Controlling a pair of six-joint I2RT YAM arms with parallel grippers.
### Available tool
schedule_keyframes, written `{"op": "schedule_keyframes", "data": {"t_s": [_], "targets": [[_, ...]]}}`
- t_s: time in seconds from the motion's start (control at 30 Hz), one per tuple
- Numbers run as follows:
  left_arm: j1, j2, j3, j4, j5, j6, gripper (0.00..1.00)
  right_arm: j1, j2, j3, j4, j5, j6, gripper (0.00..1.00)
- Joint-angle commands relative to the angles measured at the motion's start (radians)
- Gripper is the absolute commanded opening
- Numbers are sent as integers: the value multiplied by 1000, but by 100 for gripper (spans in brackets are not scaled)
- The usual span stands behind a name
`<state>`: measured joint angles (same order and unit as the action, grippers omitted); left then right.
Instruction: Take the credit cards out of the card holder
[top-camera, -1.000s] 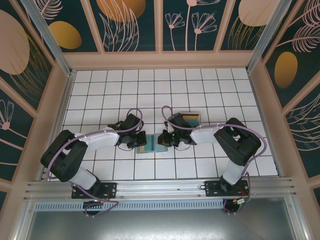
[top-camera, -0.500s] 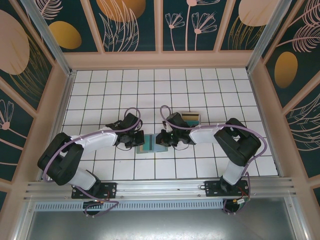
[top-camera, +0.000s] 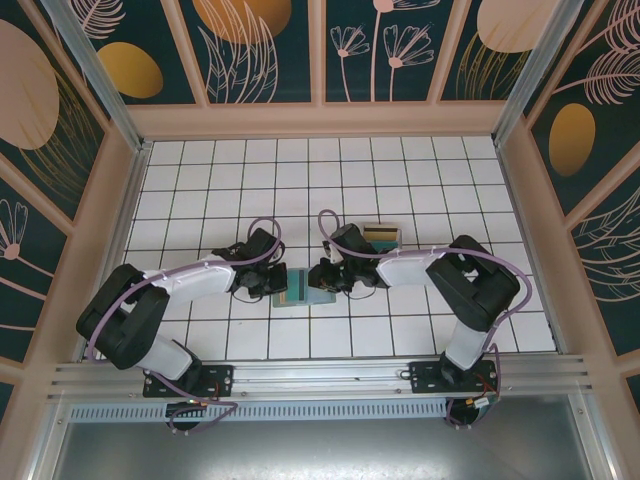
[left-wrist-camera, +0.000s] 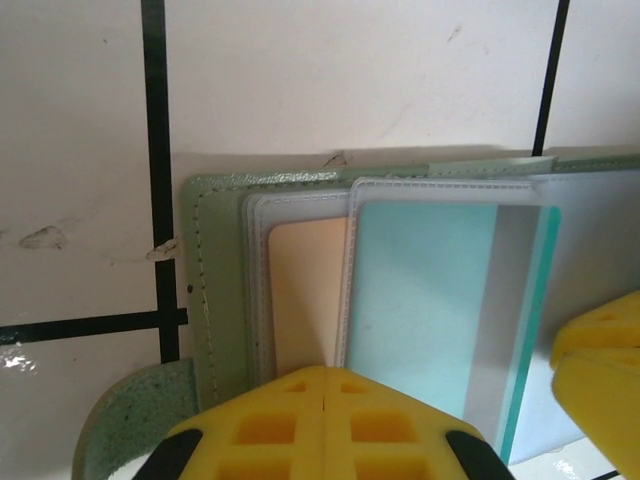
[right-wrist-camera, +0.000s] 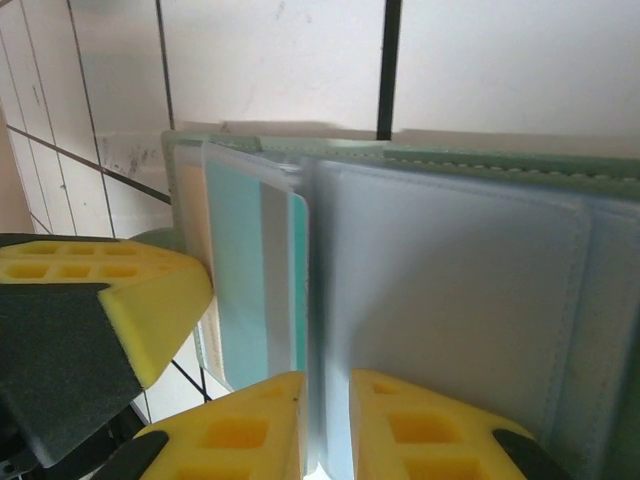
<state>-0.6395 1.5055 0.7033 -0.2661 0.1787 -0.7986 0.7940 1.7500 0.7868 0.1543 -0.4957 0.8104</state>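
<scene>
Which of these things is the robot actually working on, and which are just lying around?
Part of the job: card holder, teal card, pale orange card in the next pocket.
Lying about: small tray beside the right arm, untouched.

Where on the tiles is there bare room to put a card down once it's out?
Free: the far tile rows by the back wall, and the near row before the rail. Crowded: around the card holder and clear tray.
</scene>
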Motion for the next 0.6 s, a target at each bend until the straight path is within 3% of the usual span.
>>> {"op": "schedule_keyframes", "data": {"t_s": [0.0, 0.57], "targets": [[7, 19, -29, -10, 5, -11, 0, 7, 22, 21, 28, -15, -3, 19], [7, 20, -38, -7, 10, -13, 0, 7, 57, 39, 53, -47, -2, 16]]}}
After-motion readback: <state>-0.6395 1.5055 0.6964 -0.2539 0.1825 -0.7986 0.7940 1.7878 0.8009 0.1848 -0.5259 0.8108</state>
